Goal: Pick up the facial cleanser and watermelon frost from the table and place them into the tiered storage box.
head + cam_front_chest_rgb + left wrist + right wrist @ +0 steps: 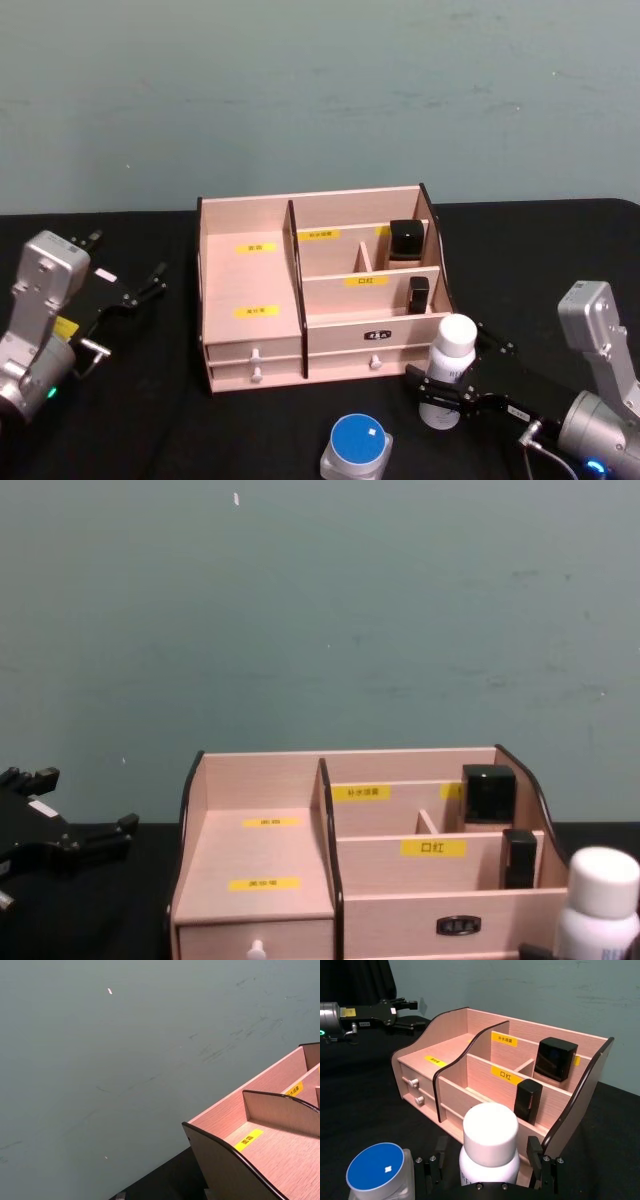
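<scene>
Right pincer (447, 378) loosely flanks the upright white bottle (456, 348), cap skyward.

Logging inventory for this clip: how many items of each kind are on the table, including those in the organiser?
Tiered storage box: 1
Black containers in its right compartments: 2
White-capped bottle, between the right gripper's open fingers: 1
Blue-lidded jar, in front of the box: 1
Total: 5
Left gripper idles, open, left of the box.
</scene>
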Robot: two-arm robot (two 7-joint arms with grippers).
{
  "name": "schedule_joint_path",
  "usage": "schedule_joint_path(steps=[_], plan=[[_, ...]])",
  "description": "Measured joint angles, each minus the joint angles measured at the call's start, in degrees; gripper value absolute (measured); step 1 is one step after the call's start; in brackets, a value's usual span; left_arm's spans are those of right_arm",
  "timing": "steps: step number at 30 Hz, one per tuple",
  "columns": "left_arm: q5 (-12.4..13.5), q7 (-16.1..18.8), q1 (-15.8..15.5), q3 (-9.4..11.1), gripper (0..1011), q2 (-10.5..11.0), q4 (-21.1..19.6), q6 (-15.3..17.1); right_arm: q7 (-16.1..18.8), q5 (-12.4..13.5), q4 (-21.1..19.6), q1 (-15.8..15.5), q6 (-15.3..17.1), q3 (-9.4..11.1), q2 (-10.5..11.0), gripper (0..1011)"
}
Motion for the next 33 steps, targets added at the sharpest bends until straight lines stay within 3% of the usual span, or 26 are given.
schedule_joint_path(steps=[11, 15, 26, 33], plan=[[0.0, 0.0, 0.0, 0.0, 1010, 0.0, 0.0, 0.0, -0.1, -0.34, 0.47, 0.69, 0.74, -0.17, -0.48, 1002], [0.0, 0.0, 0.0, 0.0, 1010, 0.0, 0.0, 0.0, -0.11, -0.32, 0.41, 0.62, 0.69, -0.16, -0.43, 942], [0.0, 0.0, 0.0, 0.0, 1009, 0.0, 0.0, 0.0, -0.21, 0.29, -1.0, 0.09, 1.02, 0.51, -0.15, 616], [0.0, 0.0, 0.0, 0.0, 1010, 0.0, 0.0, 0.0, -0.51, 0.52, -4.17, 0.19, 2.77, 0.99, 0.6, 599]])
